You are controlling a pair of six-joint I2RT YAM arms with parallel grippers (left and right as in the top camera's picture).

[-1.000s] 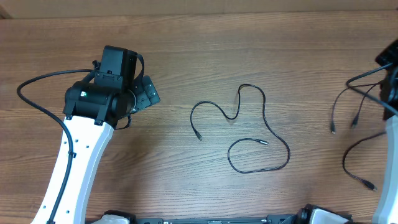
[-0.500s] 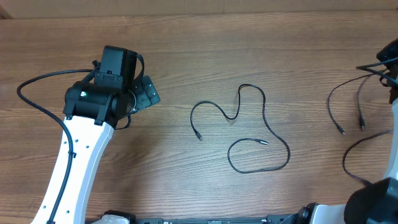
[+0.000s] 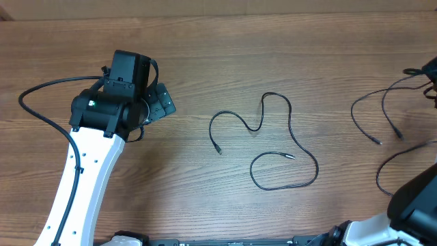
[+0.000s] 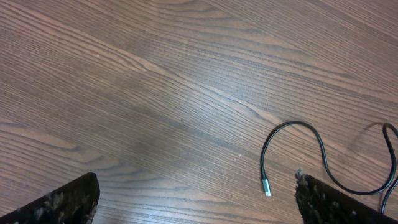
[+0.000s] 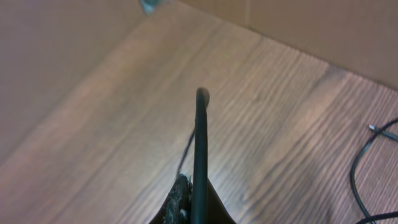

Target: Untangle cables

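One black cable (image 3: pixel 292 133) lies loose in wavy loops at mid-table, both plug ends free. Its silver-tipped end (image 4: pixel 266 186) shows in the left wrist view. My left gripper (image 3: pixel 162 102) is open and empty, left of this cable, its jaws (image 4: pixel 202 208) wide apart over bare wood. My right gripper (image 3: pixel 431 68) is at the far right edge, shut on a black cable (image 5: pixel 200 149) that rises straight out of its jaws. Several strands (image 3: pixel 365 102) trail from it over the table, with plug tips (image 3: pixel 379 142) lying on the wood. Another strand (image 5: pixel 357 168) lies to the right in the right wrist view.
The wooden table (image 3: pixel 205 55) has a cardboard wall (image 5: pixel 323 25) along its far edge. The left arm's thick black wire (image 3: pixel 34 102) loops at far left. The right arm's white body (image 3: pixel 416 198) fills the bottom right corner.
My right gripper has moved down and toward the far right edge with its cable. The trailing strands swung out, their plug tips slid right, and the arm now covers the lower right plug.
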